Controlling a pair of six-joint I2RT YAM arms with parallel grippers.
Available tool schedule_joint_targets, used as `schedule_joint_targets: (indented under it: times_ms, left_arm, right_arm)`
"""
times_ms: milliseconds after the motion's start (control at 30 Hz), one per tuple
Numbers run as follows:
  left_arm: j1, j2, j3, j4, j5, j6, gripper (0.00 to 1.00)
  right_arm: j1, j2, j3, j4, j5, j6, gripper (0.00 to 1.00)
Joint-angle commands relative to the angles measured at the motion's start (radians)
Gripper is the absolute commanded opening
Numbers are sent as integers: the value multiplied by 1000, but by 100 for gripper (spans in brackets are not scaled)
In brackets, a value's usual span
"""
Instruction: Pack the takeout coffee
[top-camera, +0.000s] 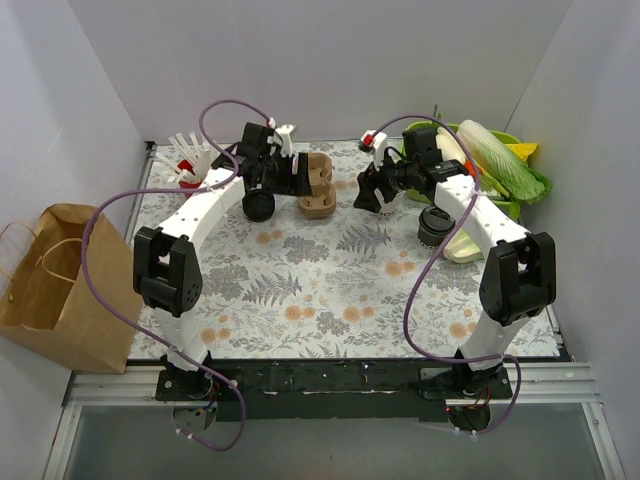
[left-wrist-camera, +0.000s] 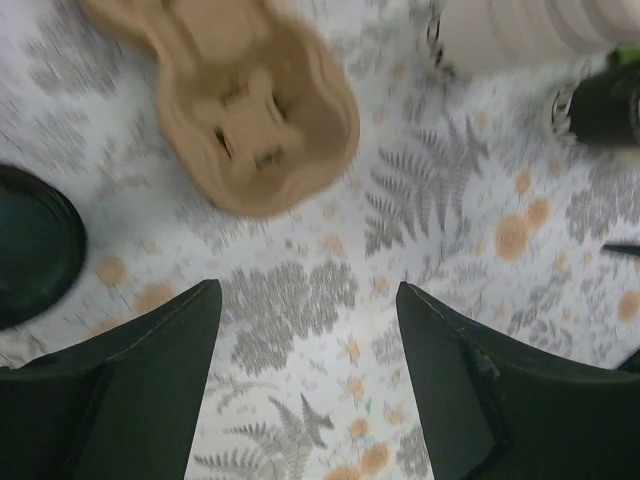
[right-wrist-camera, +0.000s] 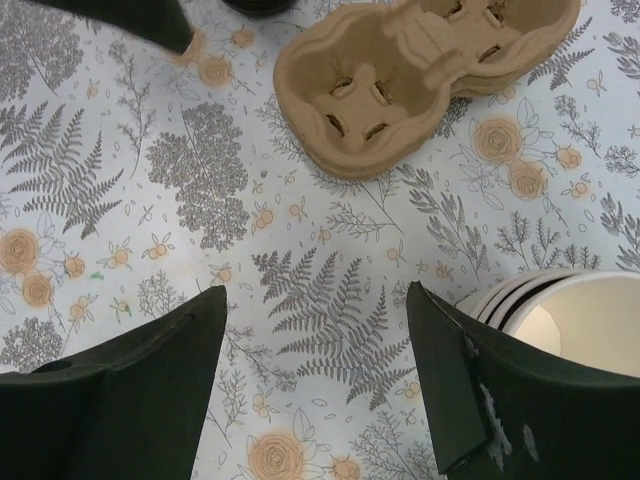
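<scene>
Early days, by my read: nothing packed yet. Tabletop (top-camera: 340, 290), fern-and-flower print, plain white walls (top-camera: 300, 60) round it. Bag (top-camera: 55, 270) far left of frame, beside tabletop. Carrier (right-wrist-camera: 420, 80) top centre, both wells empty. Black lid sits just left of carrier, not in it. Left gripper (left-wrist-camera: 308, 300) & right gripper (right-wrist-camera: 315, 300): jaws spread, nothing btwn. To do: cup into carrier, prob. then bag.

Plain pale back wall (top-camera: 320, 60), left wall (top-camera: 50, 110) & right wall (top-camera: 600, 90) box in the tabletop (top-camera: 300, 335) on 3 sides. Cloth (top-camera: 350, 245) w/ grey fern & orange flower print covers it. Black rail (top-camera: 330, 378) along near edge. Light even, soft.
</scene>
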Motion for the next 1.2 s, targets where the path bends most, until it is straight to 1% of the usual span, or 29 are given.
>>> schedule_joint_targets:
  times_ms: [0,100,200,267,300,400,433,500,533,600,700,800,900,1033,1167]
  left_arm:
    - [10,46,209,57,-178,24,73]
    - [34,40,243,60,-238,40,75]
    - [65,-10,223,73,-247,40,78]
    - [76,-69,203,75,-240,54,80]
    - [80,-92,197,78,-238,63,80]
    - [83,-164,171,77,-241,98,82]
    - [85,-181,164,80,-244,106,83]
    - [85,-233,134,81,-250,113,84]
    - [83,-250,125,77,-250,113,84]
    - [83,-299,99,58,-258,98,85]
    - [83,-378,35,47,-249,94,86]
    - [83,-440,-8,32,-249,103,86]
    - [83,-468,-48,23,-258,113,86]
    - [83,-495,-62,23,-255,124,86]
    - [83,-514,-71,34,-259,127,87]
  right_arm:
    - [31,48,94,81,22,82,79]
    - [73,91,145,117,116,178,82]
    - [111,141,173,164,214,284,85]
    - [136,158,162,222,296,347,88]
    - [140,178,161,236,312,363,90]
    - [170,247,196,253,363,348,91]
    - [176,269,232,250,372,341,91]
    - [185,342,288,209,389,340,92]
    - [188,364,341,198,400,340,91]
    - [193,414,377,178,430,341,91]
    - [193,470,434,155,527,364,89]
    - [187,517,469,146,549,360,87]
    - [185,556,487,118,544,358,86]
    - [183,562,454,97,469,370,84]
    - [185,514,372,62,409,369,84]
